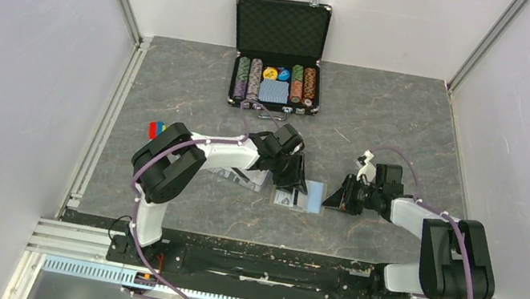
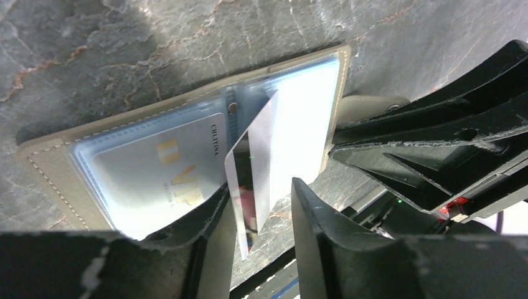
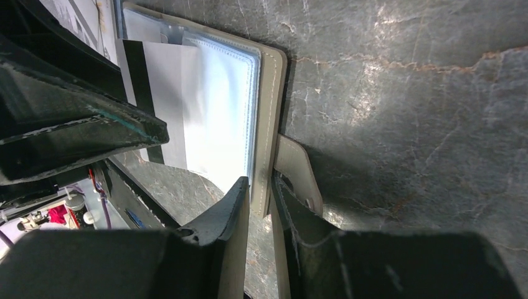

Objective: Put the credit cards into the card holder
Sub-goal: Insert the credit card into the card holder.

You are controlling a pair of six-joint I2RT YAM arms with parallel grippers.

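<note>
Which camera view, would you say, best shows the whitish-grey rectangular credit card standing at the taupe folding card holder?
Left wrist: the credit card fills mid-frame, tilted over the card holder. Right wrist shows its dark-striped end; top external, a tiny pale patch.

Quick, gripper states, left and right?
Left gripper: open, credit card standing loose between its fingers.
Right gripper: closed on the edge of the card holder.

At least three credit cards are counted, one card holder, one black chip case with four rows of chips, and one small red-and-blue object on the bench.
</note>
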